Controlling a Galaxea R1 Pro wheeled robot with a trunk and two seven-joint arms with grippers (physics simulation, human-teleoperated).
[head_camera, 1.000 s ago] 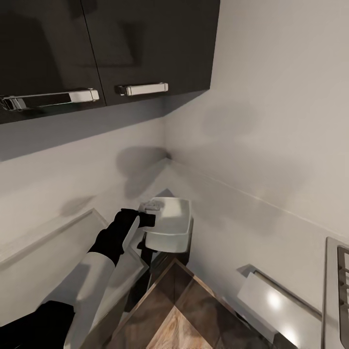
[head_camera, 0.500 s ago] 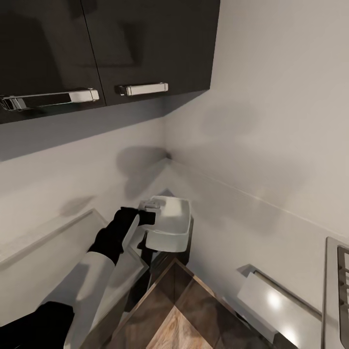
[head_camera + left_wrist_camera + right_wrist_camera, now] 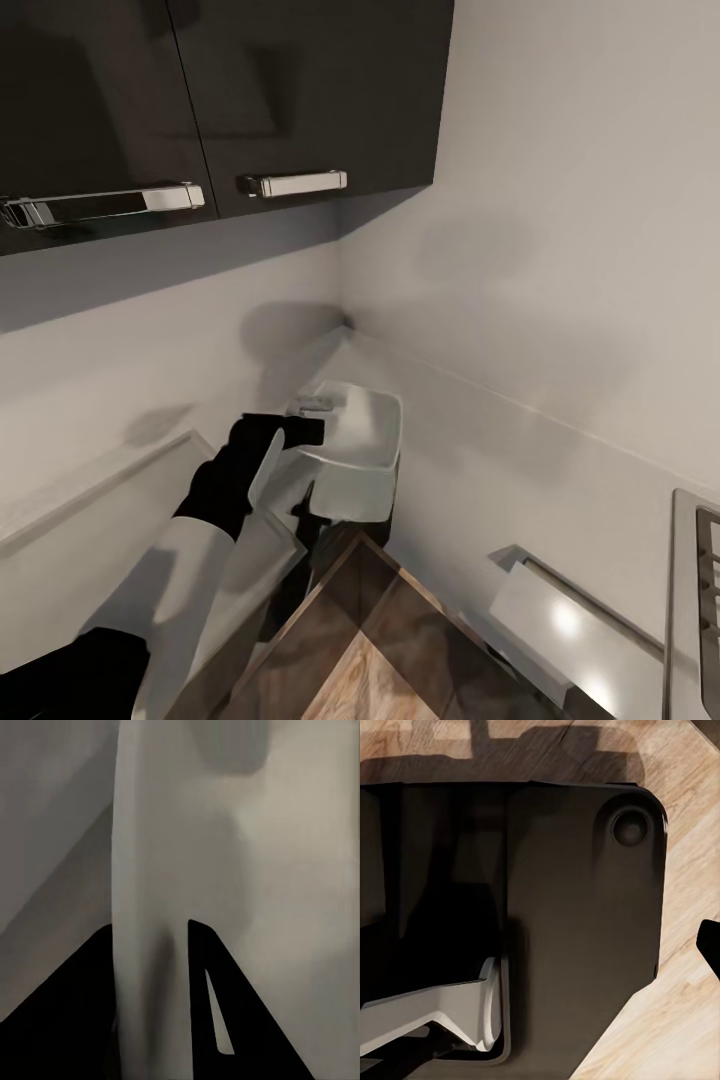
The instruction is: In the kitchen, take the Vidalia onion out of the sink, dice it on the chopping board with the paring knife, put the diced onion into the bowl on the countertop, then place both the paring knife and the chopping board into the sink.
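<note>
My left gripper (image 3: 303, 428) is shut on the left rim of the white square bowl (image 3: 362, 440) and holds it in the air above the corner of the countertop (image 3: 500, 470). The bowl looks roughly level, and its inside is too pale to tell if anything lies in it. In the left wrist view the bowl's rim (image 3: 146, 870) runs between my two black fingers (image 3: 225, 1005). In the right wrist view, one dark fingertip (image 3: 709, 943) of my right gripper shows over my dark base (image 3: 547, 892). The Vidalia onion, sink, chopping board and paring knife are out of view.
Dark wall cabinets (image 3: 220, 90) with chrome handles hang above the bowl. White walls meet in a corner behind it. A stove edge (image 3: 697, 600) shows at the far right, and wooden floor (image 3: 370, 650) lies below.
My left gripper has raised the bowl a little. The camera has not moved.
</note>
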